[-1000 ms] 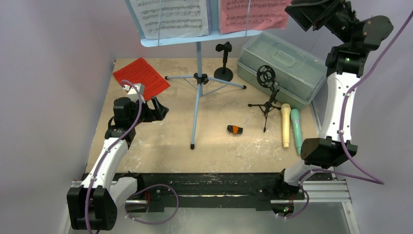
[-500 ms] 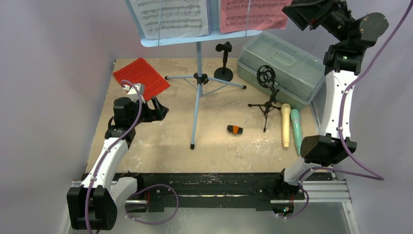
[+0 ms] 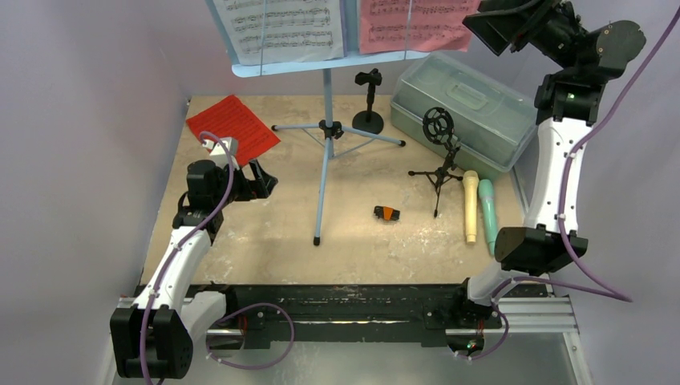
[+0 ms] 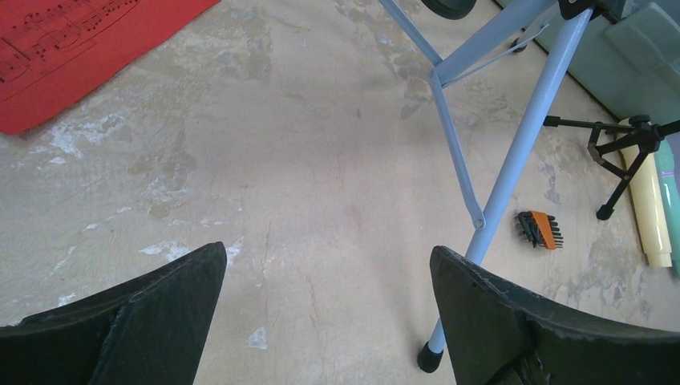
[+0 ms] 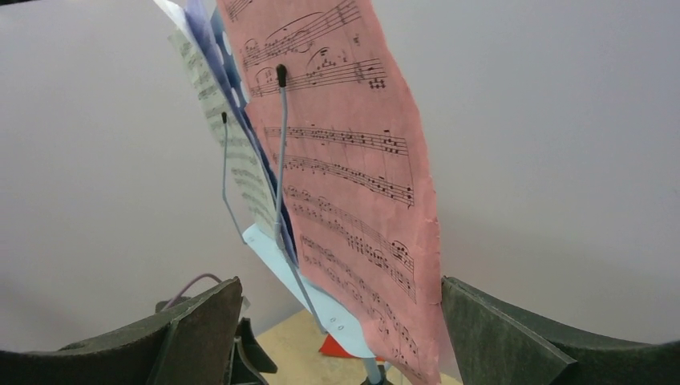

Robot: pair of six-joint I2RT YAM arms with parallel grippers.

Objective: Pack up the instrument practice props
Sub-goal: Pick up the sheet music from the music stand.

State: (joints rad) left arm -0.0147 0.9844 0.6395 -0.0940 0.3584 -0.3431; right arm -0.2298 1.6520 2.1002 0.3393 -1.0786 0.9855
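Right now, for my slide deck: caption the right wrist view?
Open right gripper faces the pink music page on the pale-blue rack.

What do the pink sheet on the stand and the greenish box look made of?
The pink sheet looks like thin matte paper: printed notes, wavy edge. The greenish box seems translucent, slightly glossy plastic, with a moulded lid handle.

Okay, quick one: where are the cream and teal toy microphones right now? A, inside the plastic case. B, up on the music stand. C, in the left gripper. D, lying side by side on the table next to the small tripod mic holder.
D: in the top view the cream microphone and teal microphone lie side by side on the table, just right of the tripod mic holder.
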